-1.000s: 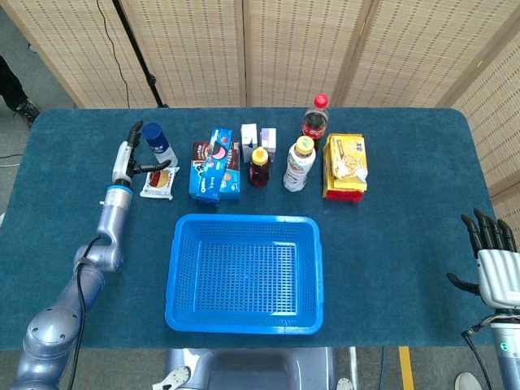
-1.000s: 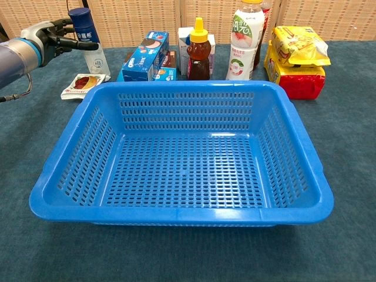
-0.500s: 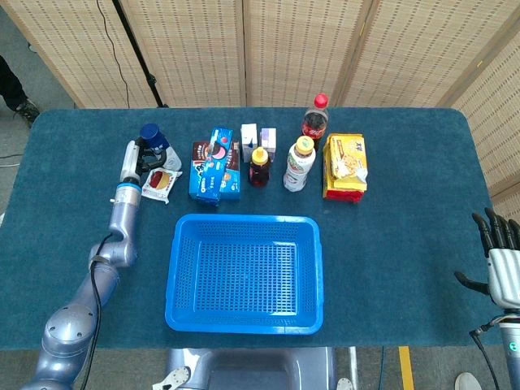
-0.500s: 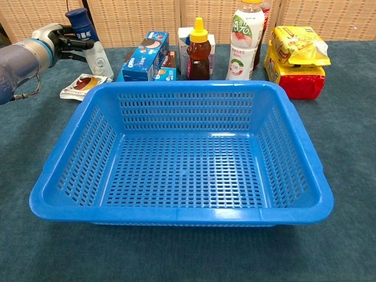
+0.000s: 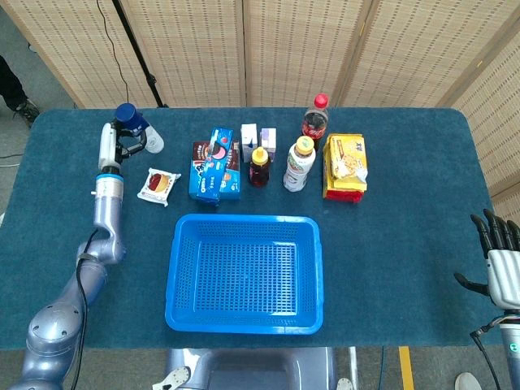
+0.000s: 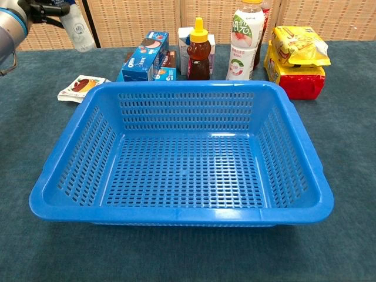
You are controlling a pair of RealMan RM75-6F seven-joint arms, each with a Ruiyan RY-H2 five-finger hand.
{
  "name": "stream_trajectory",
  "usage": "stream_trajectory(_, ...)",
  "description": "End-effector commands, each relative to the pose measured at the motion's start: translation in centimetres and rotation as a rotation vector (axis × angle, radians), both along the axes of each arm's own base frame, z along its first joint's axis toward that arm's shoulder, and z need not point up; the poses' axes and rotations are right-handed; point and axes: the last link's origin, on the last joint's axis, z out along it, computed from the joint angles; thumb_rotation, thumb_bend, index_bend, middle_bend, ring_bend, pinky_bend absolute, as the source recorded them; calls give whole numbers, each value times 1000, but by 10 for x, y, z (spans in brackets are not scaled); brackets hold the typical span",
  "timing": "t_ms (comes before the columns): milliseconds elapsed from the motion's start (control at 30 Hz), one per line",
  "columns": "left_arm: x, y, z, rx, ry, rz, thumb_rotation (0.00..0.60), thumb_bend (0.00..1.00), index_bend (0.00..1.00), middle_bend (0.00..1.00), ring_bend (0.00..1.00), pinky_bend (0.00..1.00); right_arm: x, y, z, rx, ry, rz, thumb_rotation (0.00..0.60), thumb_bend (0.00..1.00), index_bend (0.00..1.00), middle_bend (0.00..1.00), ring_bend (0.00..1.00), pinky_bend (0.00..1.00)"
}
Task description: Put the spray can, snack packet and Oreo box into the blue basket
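One spray can [image 5: 134, 128] sits in the left hand [image 5: 114, 145], whose fingers wrap its blue-and-white body; the can is lifted off the table [image 5: 65, 236] and tilted, its dark blue cap aimed away from the blue basket [image 5: 244, 273] toward the far-left corner, long axis slanting up and outward. In the chest view only the lower body of the can shows, at the top-left edge, leaning. One snack packet [image 5: 158, 185] lies flat beyond the basket's far-left corner, just apart from it, its long axis running roughly away from the basket. One Oreo box [image 5: 211, 164] rests beyond the basket's far rim, stacked on other blue packs, long axis pointing away from the basket. Further along that far rim stand one honey bottle [image 5: 259, 166], one white drink bottle [image 5: 298, 163], one cola bottle [image 5: 315, 118], two small cartons [image 5: 258, 135] and one stack of yellow-and-red packets [image 5: 345, 166]. The right hand [image 5: 497, 260] hangs well to the basket's right, fingers straight and slightly spread, holding nothing.
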Motion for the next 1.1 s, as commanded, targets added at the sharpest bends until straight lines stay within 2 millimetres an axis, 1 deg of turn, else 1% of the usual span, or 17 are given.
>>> stream_trajectory(33, 6, -6, 33, 42, 155, -185, 600, 602, 681, 470, 440, 520, 1, 1, -1, 4, 1, 5, 600, 0, 0, 0, 0, 0)
stream_trajectory(167, 16, -20, 50, 4, 277, -357, 600, 605, 681, 470, 440, 520, 8, 0, -6, 14, -1, 23, 600, 0, 0, 0, 0, 0)
stream_trajectory(267, 32, -45, 60, -63, 329, -508, 600, 605, 681, 470, 436, 520, 13, 0, -8, 16, 0, 28, 600, 0, 0, 0, 0, 0)
stream_trajectory(367, 46, -69, 62, -120, 340, -583, 600, 604, 681, 470, 433, 520, 13, 1, -8, 18, -1, 26, 600, 0, 0, 0, 0, 0)
stream_trajectory(400, 54, -81, 59, -161, 329, -621, 600, 603, 681, 470, 433, 520, 13, 1, -8, 19, -1, 28, 600, 0, 0, 0, 0, 0)
stream_trajectory(500, 69, -106, 54, -238, 349, -679, 600, 607, 681, 470, 432, 520, 12, 2, -7, 18, -2, 27, 600, 0, 0, 0, 0, 0)
stream_trajectory(567, 78, -118, 50, -282, 367, -710, 600, 609, 681, 470, 432, 520, 11, 2, -6, 16, -4, 27, 600, 0, 0, 0, 0, 0)
stream_trajectory(667, 89, -131, 45, -334, 399, -744, 600, 609, 681, 471, 432, 520, 9, 2, -4, 15, -4, 26, 600, 0, 0, 0, 0, 0)
stream_trajectory(767, 106, -149, 31, -417, 491, -805, 600, 609, 682, 472, 432, 520, 6, 1, -3, 17, -5, 23, 600, 0, 0, 0, 0, 0)
stream_trajectory(867, 116, -155, 19, -449, 579, -817, 600, 610, 682, 473, 432, 519, 6, 1, -4, 20, -5, 25, 600, 0, 0, 0, 0, 0)
stream_trajectory(933, 123, -158, 7, -483, 635, -818, 600, 610, 682, 473, 432, 519, 7, 1, -4, 19, -5, 27, 600, 0, 0, 0, 0, 0)
stream_trajectory(1100, 145, -166, -20, -551, 699, -845, 600, 610, 682, 472, 430, 520, 7, 1, -5, 18, -4, 26, 600, 0, 0, 0, 0, 0)
